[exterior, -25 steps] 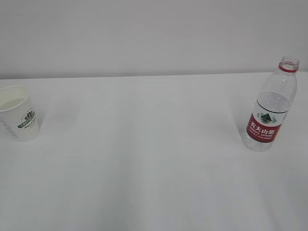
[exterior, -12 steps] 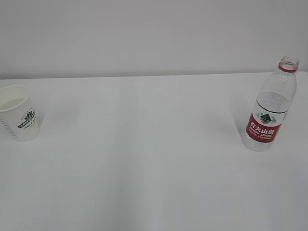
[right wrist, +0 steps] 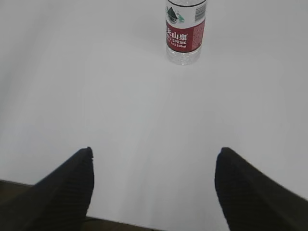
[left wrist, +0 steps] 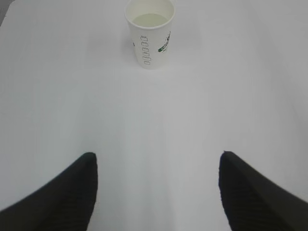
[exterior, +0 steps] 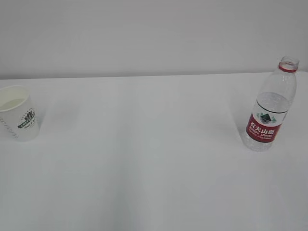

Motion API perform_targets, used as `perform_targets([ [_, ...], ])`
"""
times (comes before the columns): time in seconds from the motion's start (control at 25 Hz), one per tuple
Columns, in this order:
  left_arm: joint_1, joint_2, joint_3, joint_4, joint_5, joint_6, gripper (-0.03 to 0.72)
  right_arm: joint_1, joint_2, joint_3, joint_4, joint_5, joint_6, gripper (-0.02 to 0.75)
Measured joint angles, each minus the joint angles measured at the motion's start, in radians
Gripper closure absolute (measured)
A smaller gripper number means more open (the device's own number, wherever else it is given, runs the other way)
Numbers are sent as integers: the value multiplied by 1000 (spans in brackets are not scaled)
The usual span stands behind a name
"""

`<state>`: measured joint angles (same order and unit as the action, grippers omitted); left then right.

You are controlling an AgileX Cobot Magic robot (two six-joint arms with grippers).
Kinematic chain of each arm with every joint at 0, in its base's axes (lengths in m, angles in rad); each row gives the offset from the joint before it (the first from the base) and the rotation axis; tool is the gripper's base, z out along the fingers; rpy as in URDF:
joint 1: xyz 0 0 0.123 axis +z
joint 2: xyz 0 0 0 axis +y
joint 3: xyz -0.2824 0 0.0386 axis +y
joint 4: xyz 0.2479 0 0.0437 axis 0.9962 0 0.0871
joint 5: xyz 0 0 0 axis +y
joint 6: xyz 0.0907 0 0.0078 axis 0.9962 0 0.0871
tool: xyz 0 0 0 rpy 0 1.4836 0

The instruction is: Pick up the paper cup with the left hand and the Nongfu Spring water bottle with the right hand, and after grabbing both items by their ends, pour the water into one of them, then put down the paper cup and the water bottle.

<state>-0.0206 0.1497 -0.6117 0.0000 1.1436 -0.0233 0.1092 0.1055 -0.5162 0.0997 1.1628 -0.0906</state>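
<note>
The paper cup [exterior: 18,113] stands upright at the table's far left, white with a dark green logo, and a pale pool of water [left wrist: 149,19] shows inside it [left wrist: 149,34]. The Nongfu Spring water bottle [exterior: 269,108] stands upright at the right, uncapped, red label facing out; only its lower half [right wrist: 185,33] shows in the right wrist view. My left gripper [left wrist: 156,161] is open and well short of the cup, nothing between its fingers. My right gripper [right wrist: 154,156] is open too, well back from the bottle. Neither gripper shows in the exterior view.
The white table [exterior: 144,159] meets a plain pale wall [exterior: 144,38] at the back. Its near edge [right wrist: 57,187] lies under my right gripper's left finger.
A faint shadow on the table to the right of the cup is still there. Cup and bottle have not moved.
</note>
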Motion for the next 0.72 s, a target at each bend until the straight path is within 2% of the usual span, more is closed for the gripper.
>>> perform_targets([
  [0.36, 0, 0, 85, -16, -27, 0, 139, 0, -1, 16, -4, -2, 0, 146],
  [0.72, 0, 0, 91, -20, -34, 0, 155, 0, -1, 22, -4, -14, 1, 146],
])
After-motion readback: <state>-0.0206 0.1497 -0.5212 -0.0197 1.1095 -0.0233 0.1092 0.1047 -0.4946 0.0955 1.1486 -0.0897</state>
